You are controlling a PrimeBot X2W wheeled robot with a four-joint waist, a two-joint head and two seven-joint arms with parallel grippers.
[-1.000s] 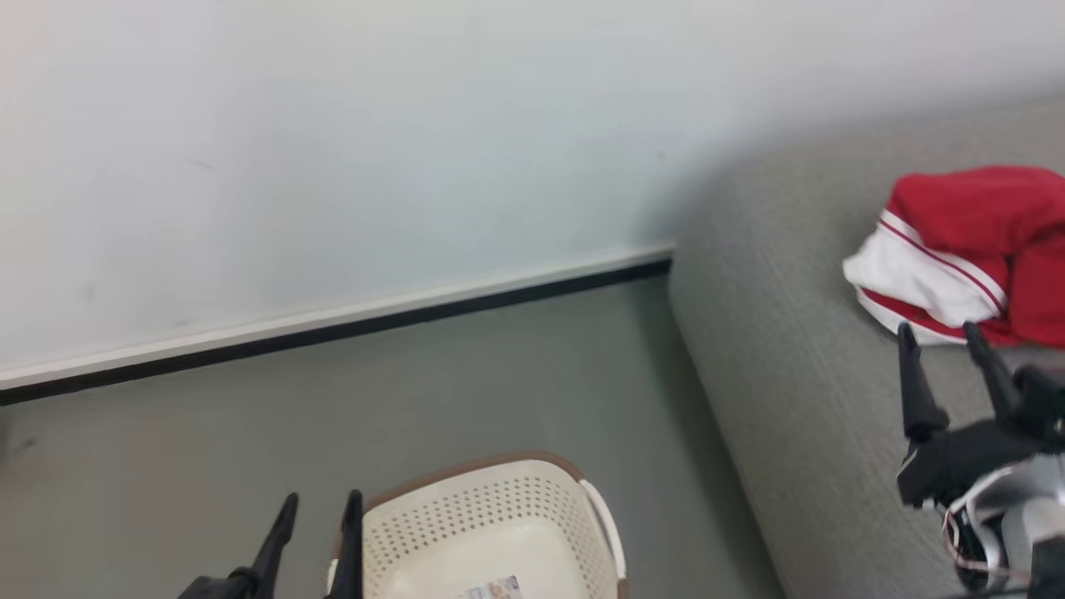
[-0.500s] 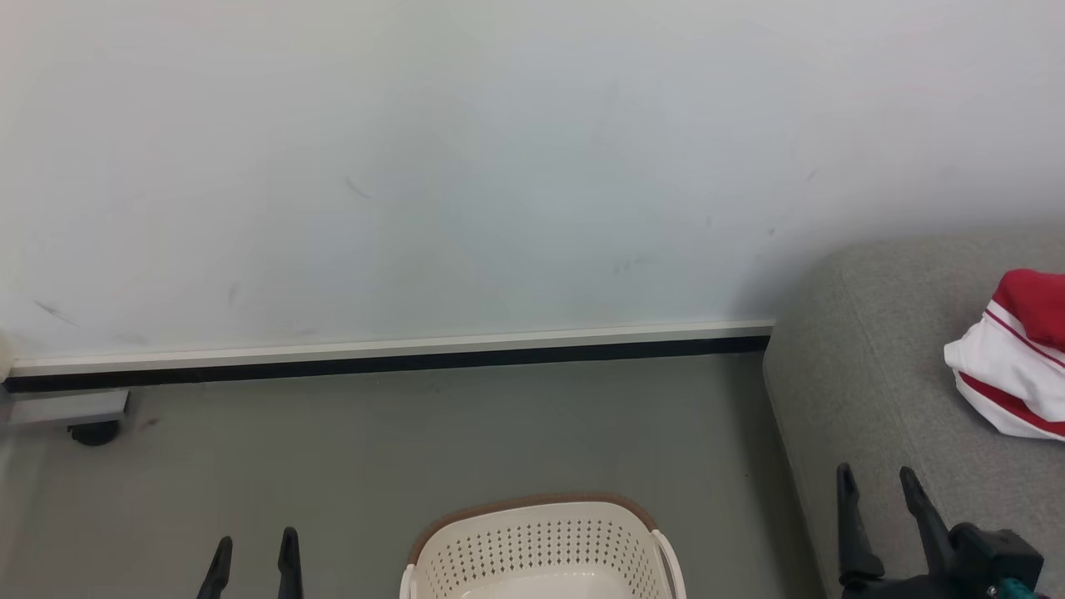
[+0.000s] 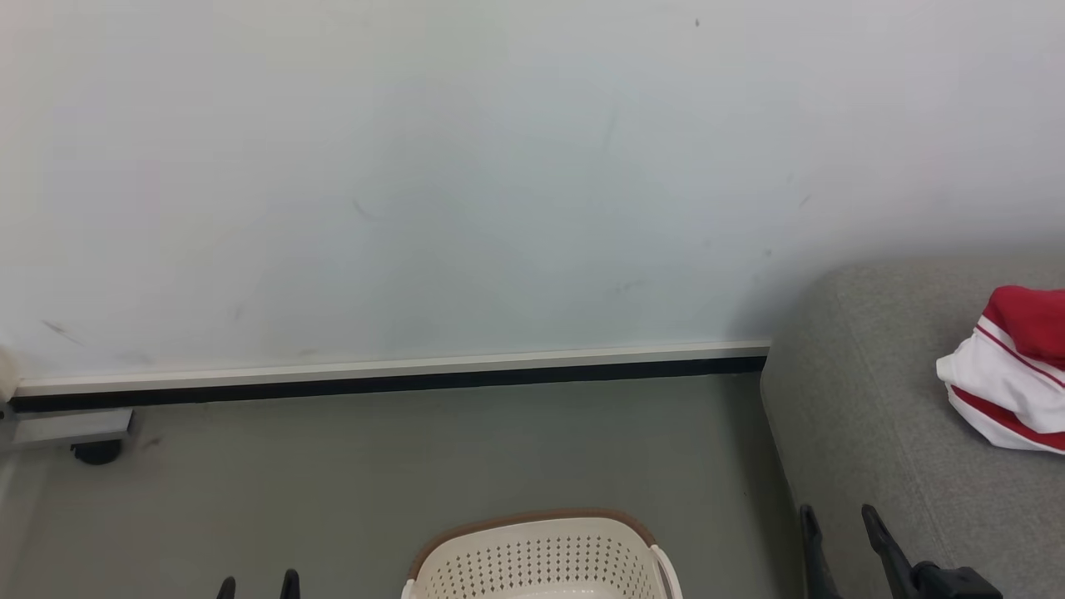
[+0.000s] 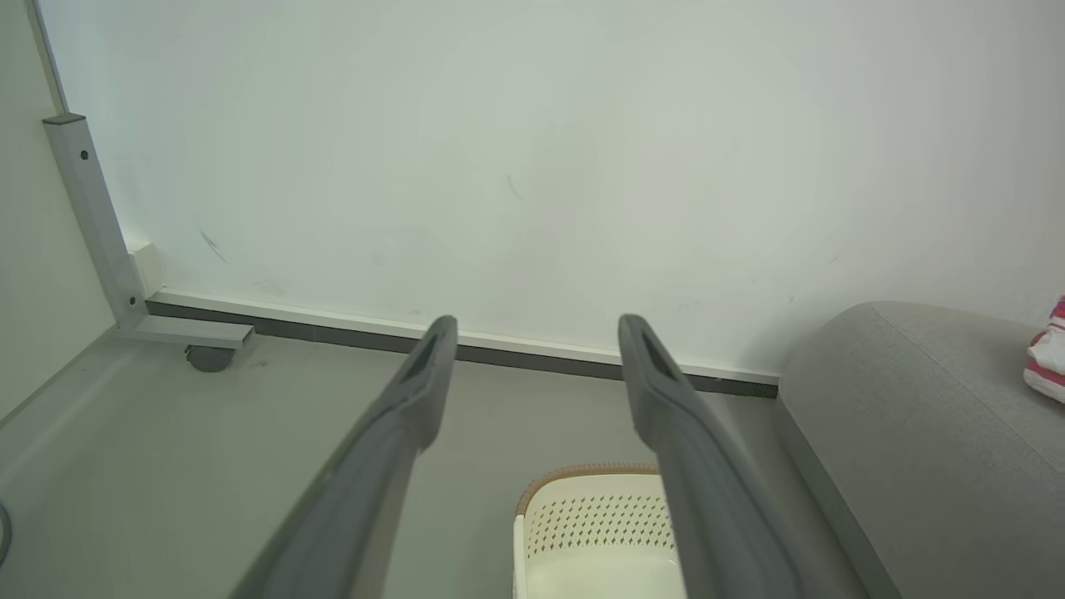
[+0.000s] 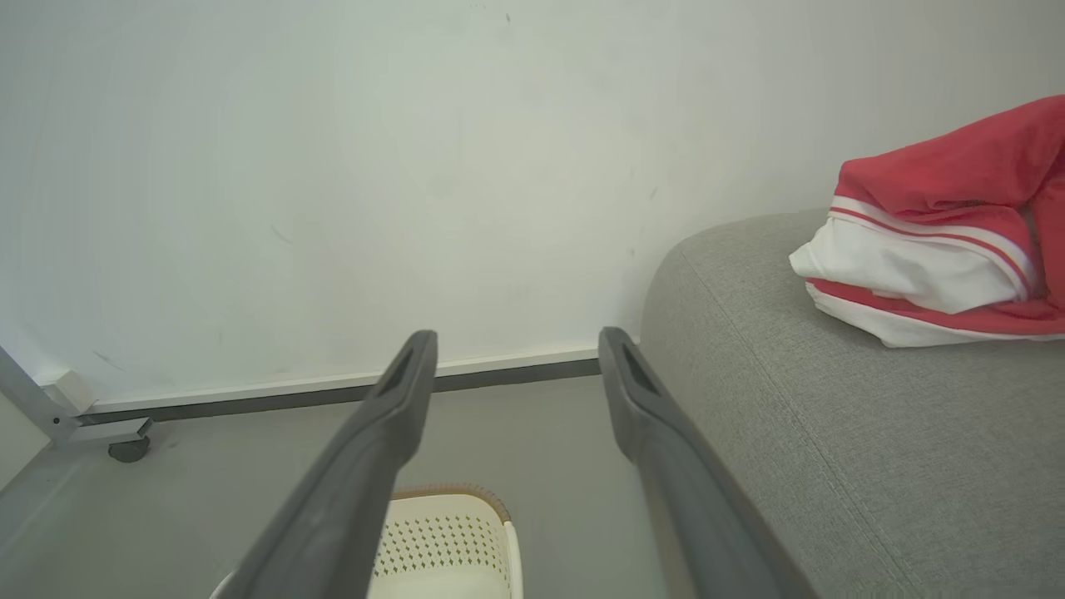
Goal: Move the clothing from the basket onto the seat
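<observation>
Your left gripper [image 3: 257,587] sits at the bottom left of the head view. Just its two fingertips poke up, spread apart and holding nothing, to the left of the basket [image 3: 541,553]. Your right gripper [image 3: 837,517] rises at the bottom right, fingers pointing up the frame and parted wide, with nothing between them, by the near edge of the seat [image 3: 865,416]. The basket stands on the floor [image 3: 416,466] at bottom centre, cut by the lower edge. The clothing [image 3: 1011,374] lies bunched on the seat at the right edge, well apart from both grippers.
</observation>
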